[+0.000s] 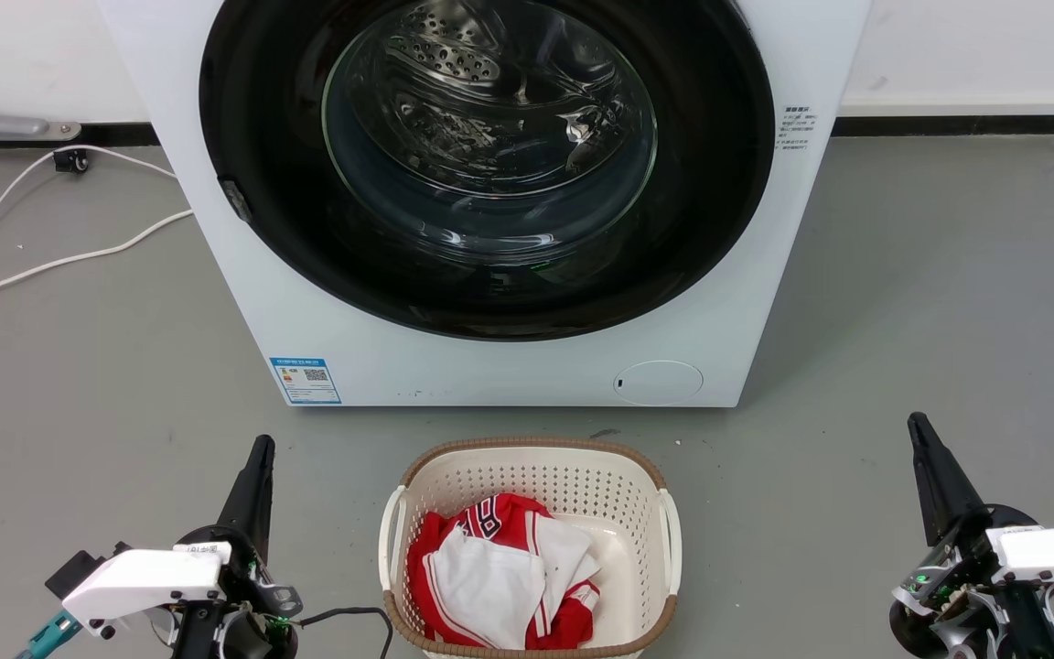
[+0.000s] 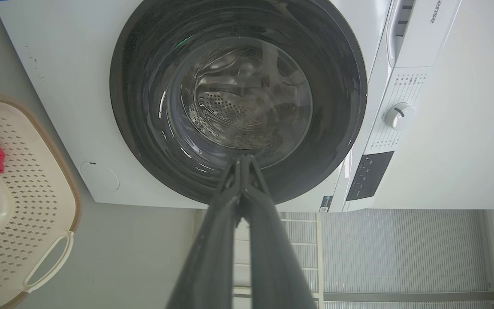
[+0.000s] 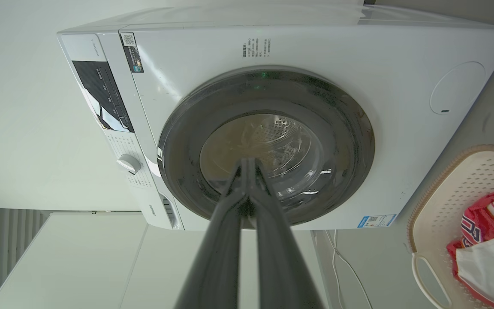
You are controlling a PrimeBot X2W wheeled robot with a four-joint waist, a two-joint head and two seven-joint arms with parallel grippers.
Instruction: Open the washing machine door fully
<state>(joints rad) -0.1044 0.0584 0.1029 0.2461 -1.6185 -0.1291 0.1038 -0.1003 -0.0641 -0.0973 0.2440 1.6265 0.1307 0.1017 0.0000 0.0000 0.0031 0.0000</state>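
Observation:
The white washing machine [image 1: 216, 238] stands straight ahead on the grey floor. Its big glossy black washing machine door [image 1: 262, 165] with a clear glass bowl lies flat against the front, closed; the steel drum shows through the glass. My left gripper [image 1: 263, 444] rests low at the left, shut and holding nothing, well short of the machine. At the lower right my right gripper [image 1: 917, 421] is likewise shut and bare. In the left wrist view the door [image 2: 135, 86] sits beyond my left gripper [image 2: 242, 158]; in the right wrist view the door [image 3: 345, 128] sits beyond my right gripper [image 3: 247, 160].
A cream laundry basket [image 1: 527, 458] with red and white clothes stands on the floor between my grippers, just in front of the machine. White cables [image 1: 51, 265] trail over the floor at the left. A small round cover [image 1: 658, 382] sits low on the machine's front.

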